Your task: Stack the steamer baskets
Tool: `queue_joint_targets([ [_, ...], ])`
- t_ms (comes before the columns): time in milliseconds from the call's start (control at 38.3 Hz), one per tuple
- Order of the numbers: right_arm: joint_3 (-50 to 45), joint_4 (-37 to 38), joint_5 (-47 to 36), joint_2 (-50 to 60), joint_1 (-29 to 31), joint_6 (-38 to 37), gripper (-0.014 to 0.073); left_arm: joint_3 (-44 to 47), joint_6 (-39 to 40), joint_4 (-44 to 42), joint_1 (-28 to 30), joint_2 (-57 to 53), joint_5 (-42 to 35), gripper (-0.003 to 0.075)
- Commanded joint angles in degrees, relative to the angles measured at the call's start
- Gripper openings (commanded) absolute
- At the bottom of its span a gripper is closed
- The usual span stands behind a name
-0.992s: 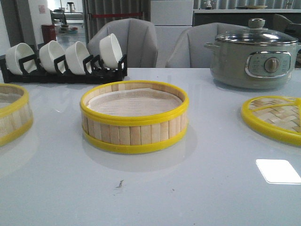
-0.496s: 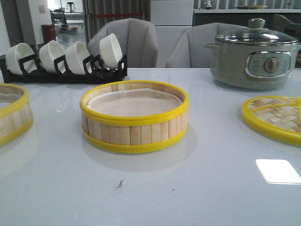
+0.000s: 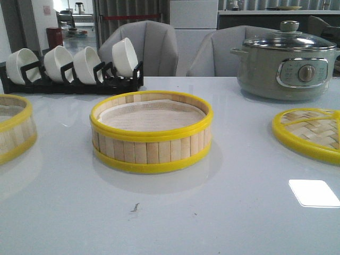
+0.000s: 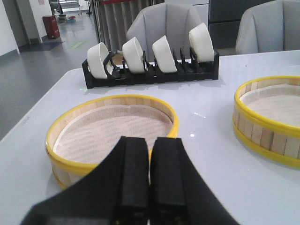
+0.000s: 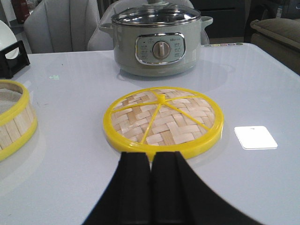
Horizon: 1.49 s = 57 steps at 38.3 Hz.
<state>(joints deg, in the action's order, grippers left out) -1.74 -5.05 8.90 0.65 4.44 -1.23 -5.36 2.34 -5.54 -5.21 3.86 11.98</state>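
Note:
One steamer basket point(image 3: 151, 133) stands in the middle of the table, its white liner showing; it also appears in the left wrist view point(image 4: 267, 119) and at the edge of the right wrist view point(image 5: 11, 119). The second steamer basket point(image 3: 13, 130) sits at the table's left edge, cut off in the front view, and lies whole just beyond the left gripper point(image 4: 150, 140), which is shut with nothing between its fingers. The right gripper point(image 5: 150, 154) is shut and empty, just short of the woven lid point(image 5: 163, 119). Neither gripper shows in the front view.
A flat woven-bamboo lid point(image 3: 311, 133) with yellow rim lies at the right. Behind it stands a grey-green electric pot point(image 3: 287, 61) with a glass lid. A black rack point(image 3: 71, 79) with several white bowls sits at the back left. Chairs stand beyond the table.

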Motion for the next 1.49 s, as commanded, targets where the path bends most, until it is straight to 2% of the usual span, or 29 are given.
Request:
queue_joint_targets([
  [0,0.8,0.0,-5.1,1.1,0.2,0.2,0.0047,-10.4,0.2,0.1,0.0,7.2,-1.7,0.0087],
  [261,0.8,0.0,-5.1,1.1,0.2,0.2,0.0047,-40.7,0.2,-4.0,-0.4,32.6,18.2,0.0087],
  [339,0.8,0.0,-5.1,1.1,0.2,0.2,0.0047,-46.9,0.2,-4.1,-0.4,38.5,22.1,0.0087],
  [444,0.8,0.0,-5.1,1.1,0.2,0.2,0.0047,-51.6,0.2,-4.1,-0.4,44.7,23.7,0.0087],
  [600,0.8,0.0,-5.1,1.1,0.2,0.2,0.0047,-52.7,0.2,-3.0,-0.4,48.7,24.0,0.0087],
  [835,0.8,0.0,-5.1,1.1,0.2,0.2,0.0047,-52.6,-2.9,-1.6,-0.8,48.7,22.8,0.0087],
  [966,0.8,0.0,-5.1,1.1,0.2,0.2,0.0047,-52.6,-2.7,5.5,-0.8,49.0,21.7,0.0087],
  [1253,0.8,0.0,-5.1,1.1,0.2,0.2,0.0047,-52.6,-2.7,5.5,-0.8,49.1,17.8,0.0087],
  [1462,0.8,0.0,-5.1,1.1,0.2,0.2,0.0047,-52.6,-2.7,2.5,-0.8,49.1,15.1,0.0087],
])
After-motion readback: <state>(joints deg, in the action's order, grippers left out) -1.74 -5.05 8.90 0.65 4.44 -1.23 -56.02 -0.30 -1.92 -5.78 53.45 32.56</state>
